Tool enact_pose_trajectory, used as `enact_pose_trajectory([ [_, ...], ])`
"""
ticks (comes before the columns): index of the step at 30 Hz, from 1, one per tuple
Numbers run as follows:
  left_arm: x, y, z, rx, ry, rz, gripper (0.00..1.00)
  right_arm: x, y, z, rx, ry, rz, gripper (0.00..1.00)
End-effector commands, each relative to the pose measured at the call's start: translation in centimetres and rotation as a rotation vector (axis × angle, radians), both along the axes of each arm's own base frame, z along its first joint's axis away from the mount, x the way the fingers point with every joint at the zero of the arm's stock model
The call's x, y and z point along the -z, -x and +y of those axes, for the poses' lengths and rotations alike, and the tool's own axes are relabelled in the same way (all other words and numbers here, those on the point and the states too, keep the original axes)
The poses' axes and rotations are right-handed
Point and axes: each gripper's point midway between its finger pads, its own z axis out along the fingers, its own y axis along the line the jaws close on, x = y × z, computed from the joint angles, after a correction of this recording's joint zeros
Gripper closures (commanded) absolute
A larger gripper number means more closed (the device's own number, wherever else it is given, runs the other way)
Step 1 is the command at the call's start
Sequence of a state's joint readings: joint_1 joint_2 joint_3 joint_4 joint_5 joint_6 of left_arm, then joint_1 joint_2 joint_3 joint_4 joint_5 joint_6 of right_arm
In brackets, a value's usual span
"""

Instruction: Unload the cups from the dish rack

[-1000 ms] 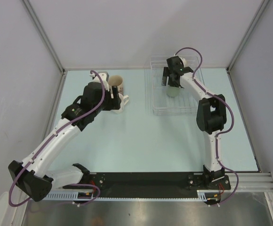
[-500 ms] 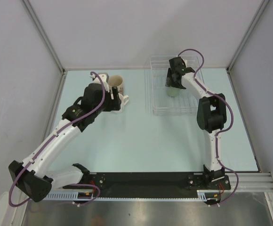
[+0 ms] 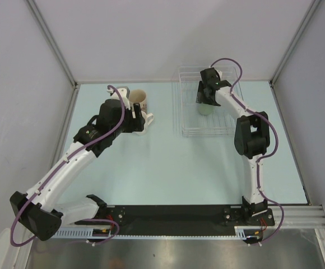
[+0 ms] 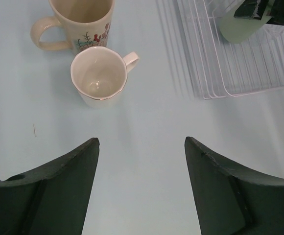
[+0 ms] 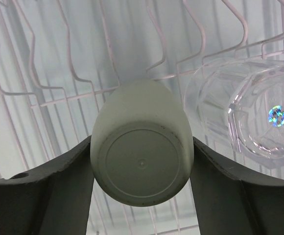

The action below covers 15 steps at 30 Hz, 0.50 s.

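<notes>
Right end effector [image 5: 142, 147] clamps pale green cup [image 5: 142, 169] inside dish rack [image 3: 193, 120]; left end effector [image 4: 142, 147] gapes empty over tabletop [image 4: 147, 107]; risk on lift: rim snagging wire, nudging adjacent clear glass [image 5: 249, 112].

The top external camera looks steeply down from above and behind the 2 arm bases, far enough to take in the whole table [image 3: 168, 168] and the dish rack [image 3: 199, 128]. The left wrist camera looks down past the left gripper [image 4: 142, 144] at the cream mug [image 4: 83, 22], the white cup [image 4: 99, 77] and the rack's corner. The right wrist camera sits close behind the right gripper [image 5: 142, 139], filled by the pale green cup [image 5: 142, 164], which all 3 views share.
</notes>
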<state>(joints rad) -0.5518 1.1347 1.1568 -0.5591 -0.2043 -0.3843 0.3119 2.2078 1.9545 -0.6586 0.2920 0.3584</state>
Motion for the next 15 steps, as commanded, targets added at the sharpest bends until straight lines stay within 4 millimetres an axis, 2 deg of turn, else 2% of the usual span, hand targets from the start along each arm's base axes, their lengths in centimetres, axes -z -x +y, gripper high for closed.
enact_pose_trajectory([
  [1, -1.9, 0.1, -0.7, 0.017, 0.06, -0.051, 0.24, -9.6, 0.2, 1.1, -0.015, -0.065, -0.174, 1.0],
  [3, -2.3, 0.1, -0.8, 0.026, 0.06, -0.059, 0.23, -13.3, 0.5, 2.0, -0.029, -0.088, -0.232, 1.0],
  [5, -2.5, -0.2, -0.7, 0.016, 0.052, -0.066, 0.23, -16.4, 1.9, 2.7, -0.048, -0.103, -0.267, 1.0],
  [6, -2.5, -0.2, -0.6, 0.016, 0.049, -0.067, 0.23, -17.1, 2.6, 2.8, -0.055, -0.103, -0.272, 1.0],
  [7, -2.7, -0.3, -0.6, 0.014, 0.047, -0.071, 0.23, -19.1, 3.5, 2.8, -0.06, -0.114, -0.305, 1.0],
  [10, -2.8, -0.3, -0.6, 0.01, 0.054, -0.074, 0.23, -20.0, 5.6, 3.3, -0.081, -0.14, -0.303, 1.0],
  [11, -2.9, -0.3, -0.7, 0.012, 0.06, -0.078, 0.22, -21.6, 6.6, 3.3, -0.085, -0.161, -0.333, 1.0],
  [13, -3.0, -0.3, -0.9, 0.017, 0.078, -0.075, 0.23, -21.8, 8.1, 3.9, -0.109, -0.182, -0.327, 1.0],
  [14, -2.7, -0.2, -1.1, 0.02, 0.082, -0.068, 0.23, -23.2, 9.3, 3.9, -0.119, -0.21, -0.353, 1.0],
  [15, -2.7, -0.1, -1.3, 0.027, 0.096, -0.063, 0.23, -22.3, 10.1, 4.6, -0.146, -0.25, -0.331, 1.0],
])
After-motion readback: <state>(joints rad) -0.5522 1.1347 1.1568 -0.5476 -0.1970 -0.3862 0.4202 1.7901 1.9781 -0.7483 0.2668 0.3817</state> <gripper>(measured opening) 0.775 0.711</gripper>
